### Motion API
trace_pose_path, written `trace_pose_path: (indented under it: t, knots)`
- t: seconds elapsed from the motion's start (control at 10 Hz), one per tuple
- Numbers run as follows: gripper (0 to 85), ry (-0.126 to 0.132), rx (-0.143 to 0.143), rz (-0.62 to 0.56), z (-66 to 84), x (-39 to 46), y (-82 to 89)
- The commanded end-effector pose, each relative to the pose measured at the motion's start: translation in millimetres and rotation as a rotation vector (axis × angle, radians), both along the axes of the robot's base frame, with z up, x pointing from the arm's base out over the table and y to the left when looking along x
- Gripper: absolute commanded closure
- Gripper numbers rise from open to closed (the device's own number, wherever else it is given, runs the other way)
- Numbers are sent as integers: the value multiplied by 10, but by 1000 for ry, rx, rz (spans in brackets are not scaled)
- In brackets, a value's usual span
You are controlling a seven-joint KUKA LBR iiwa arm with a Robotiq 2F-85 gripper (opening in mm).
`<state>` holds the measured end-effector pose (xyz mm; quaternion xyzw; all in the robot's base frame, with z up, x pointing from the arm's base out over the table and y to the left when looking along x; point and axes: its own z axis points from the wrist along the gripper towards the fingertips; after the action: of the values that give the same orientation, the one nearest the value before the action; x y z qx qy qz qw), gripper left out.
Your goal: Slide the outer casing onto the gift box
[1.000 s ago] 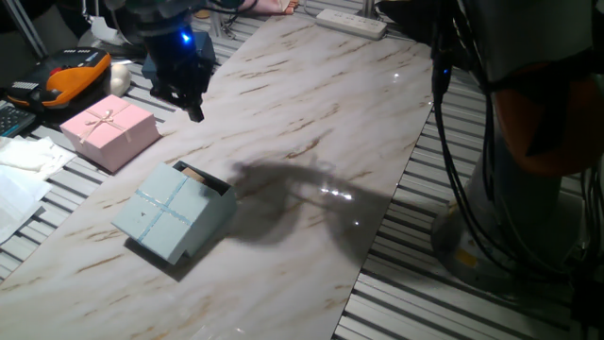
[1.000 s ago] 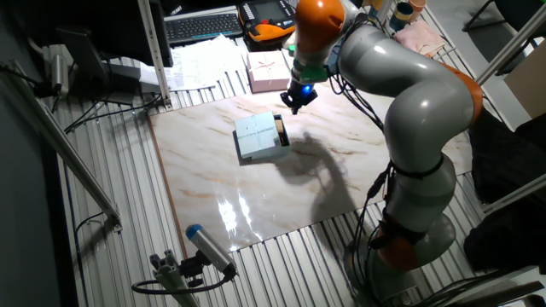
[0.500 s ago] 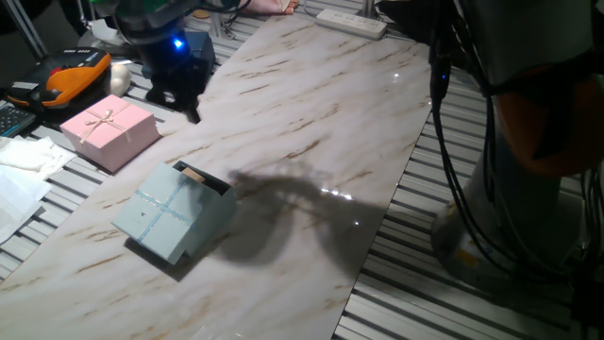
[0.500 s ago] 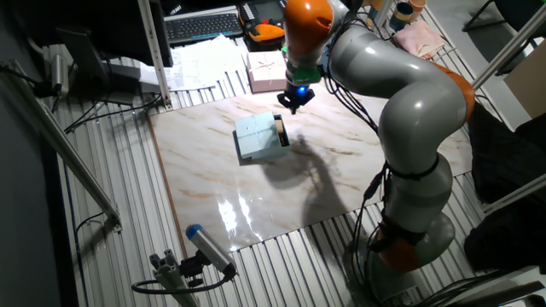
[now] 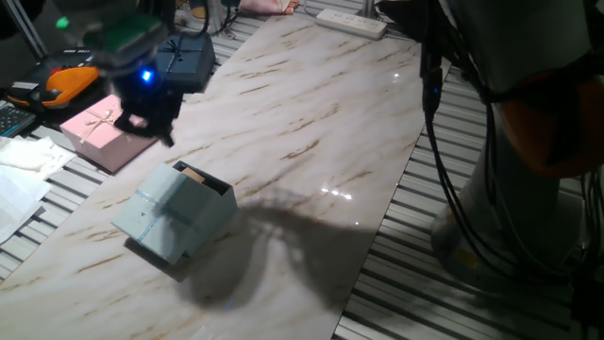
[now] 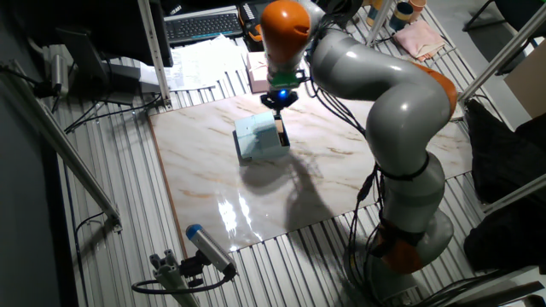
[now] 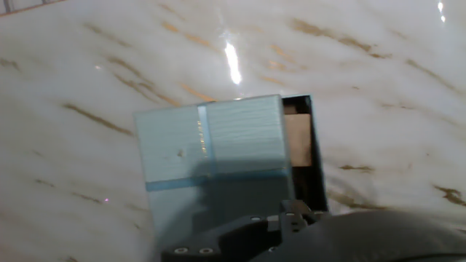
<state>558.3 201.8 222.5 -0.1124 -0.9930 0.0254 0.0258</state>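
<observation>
Outer casing (image 5: 175,222), the pale blue sleeve with faint ribbon lines, lies on the marble-patterned worktop (image 5: 311,113), toward the edge where the metal slats begin. From one open end the gift box (image 5: 202,178) shows as a tan-brown lip inside a dark rim; in the hand view that same lip (image 7: 298,142) sits along the sleeve's (image 7: 211,156) right side, so the sleeve covers most of the box but not all of it. In the other fixed view the casing (image 6: 256,136) rests near the far side of the marble panel (image 6: 341,183), with bare surface open on its other three sides.

The fingers (image 5: 151,118) hang above the worktop, apart from the casing and between it and the pink box with a bow (image 5: 102,132), which stands on the slats just off the marble. They grip nothing; they are closed. From the other fixed view they (image 6: 277,98) sit just beyond the casing's far edge, under the arm's orange joint (image 6: 286,21).

A wide stretch of bare marble runs away from the casing toward a white power strip (image 5: 351,21). Papers (image 5: 24,165) and an orange-and-black device (image 5: 66,80) lie beyond the pink box, and a keyboard (image 6: 205,24) sits on the far bench.
</observation>
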Motion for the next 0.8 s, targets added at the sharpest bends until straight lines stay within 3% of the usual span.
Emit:
trace_pose_path:
  t: [0.0, 0.3, 0.7]
  knots:
    - [850, -3, 6, -17, -64, 9, 394]
    - [850, -18, 11, -95, -297, 7, 771]
    - [850, -40, 31, -161, -508, 17, 1035]
